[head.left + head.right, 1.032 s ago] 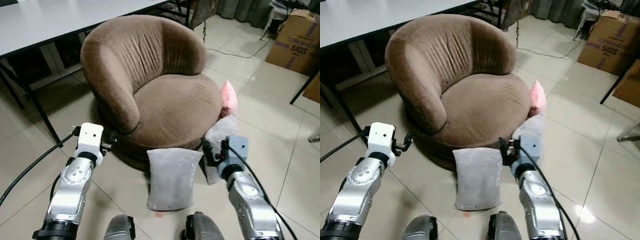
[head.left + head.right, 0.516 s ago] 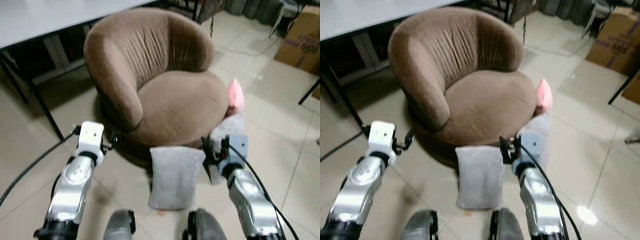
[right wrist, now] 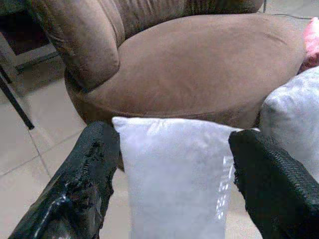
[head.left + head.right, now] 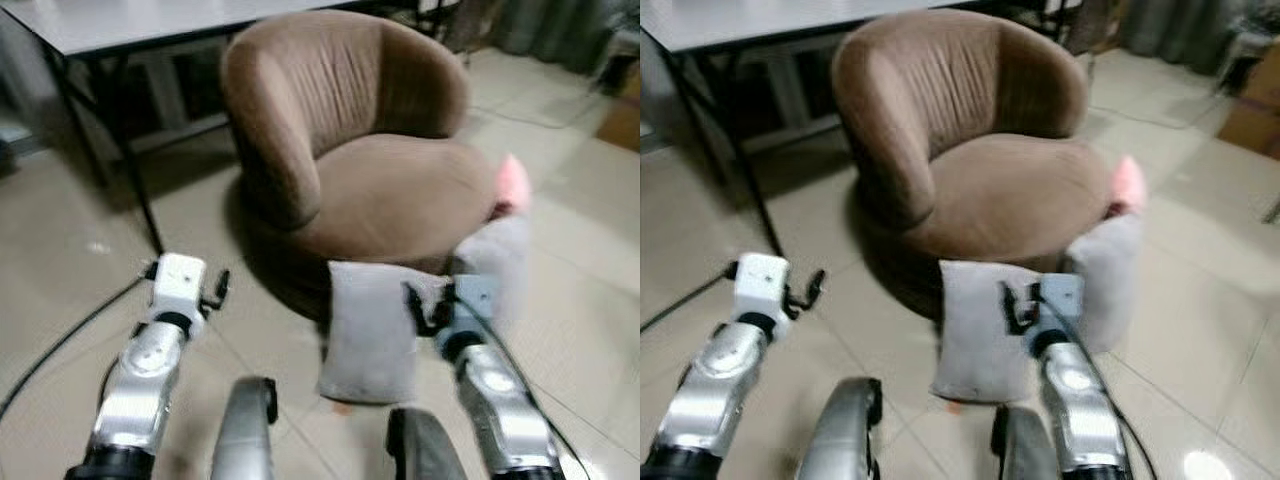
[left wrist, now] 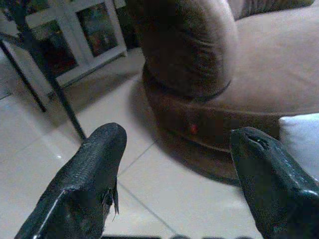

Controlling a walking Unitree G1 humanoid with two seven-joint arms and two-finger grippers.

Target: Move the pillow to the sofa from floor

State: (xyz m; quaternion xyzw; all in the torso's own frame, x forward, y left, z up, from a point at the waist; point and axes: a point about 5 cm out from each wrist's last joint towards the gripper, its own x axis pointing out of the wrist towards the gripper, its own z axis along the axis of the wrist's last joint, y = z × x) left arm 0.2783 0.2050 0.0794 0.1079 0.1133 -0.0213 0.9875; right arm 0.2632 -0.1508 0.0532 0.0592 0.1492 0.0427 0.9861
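A grey pillow (image 4: 371,330) stands on the tiled floor, leaning against the front of the round brown sofa (image 4: 400,190). My right gripper (image 4: 414,303) is open just in front of the pillow's right edge, a little short of it. In the right wrist view its fingers (image 3: 94,164) frame the pillow (image 3: 174,169) without touching it. My left gripper (image 4: 214,288) hangs open over bare floor to the left of the sofa base; the left wrist view shows the sofa's arm (image 5: 189,45) ahead. A second grey pillow (image 4: 495,262) and a pink one (image 4: 513,182) lean at the sofa's right side.
A grey table (image 4: 140,22) with thin black legs (image 4: 128,170) stands behind and left of the sofa. A black cable (image 4: 55,345) runs from my left gripper through the air at the left. A cardboard box (image 4: 1252,92) sits far right. My own legs (image 4: 250,430) show at the bottom edge.
The camera has swung left and drawn nearer, so sofa and pillows sit further right and higher, and the picture is blurred. Both grippers keep their open pose.
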